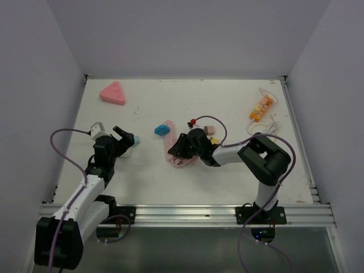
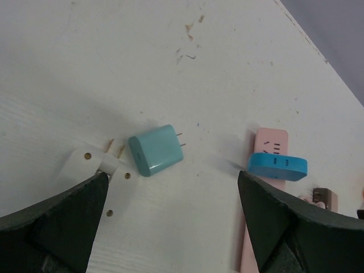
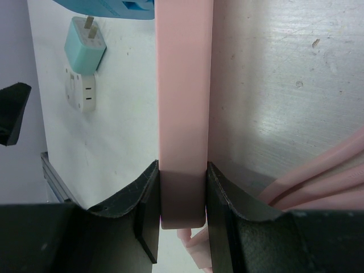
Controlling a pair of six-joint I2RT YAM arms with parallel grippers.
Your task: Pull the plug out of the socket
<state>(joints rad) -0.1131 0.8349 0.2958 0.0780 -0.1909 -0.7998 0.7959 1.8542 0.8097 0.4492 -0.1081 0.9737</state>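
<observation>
A pink power strip (image 1: 169,143) lies mid-table with a blue plug (image 1: 162,129) seated on its far end. My right gripper (image 1: 181,149) is shut on the strip's near end; the right wrist view shows both pads pressed on the strip (image 3: 183,85), with the blue plug (image 3: 108,7) at the top edge. My left gripper (image 1: 124,139) is open and empty, left of the strip. In the left wrist view the left gripper (image 2: 173,177) spreads over a teal plug and a white adapter, with the blue plug (image 2: 277,166) and strip (image 2: 270,139) just beyond its right finger.
A teal plug (image 2: 155,149) and a white adapter (image 2: 91,170) lie loose by the left gripper. The strip's pink cable (image 3: 318,170) coils under the right gripper. A pink triangle (image 1: 113,94) sits far left, an orange device (image 1: 261,108) far right, small blocks (image 1: 209,131) behind the right arm.
</observation>
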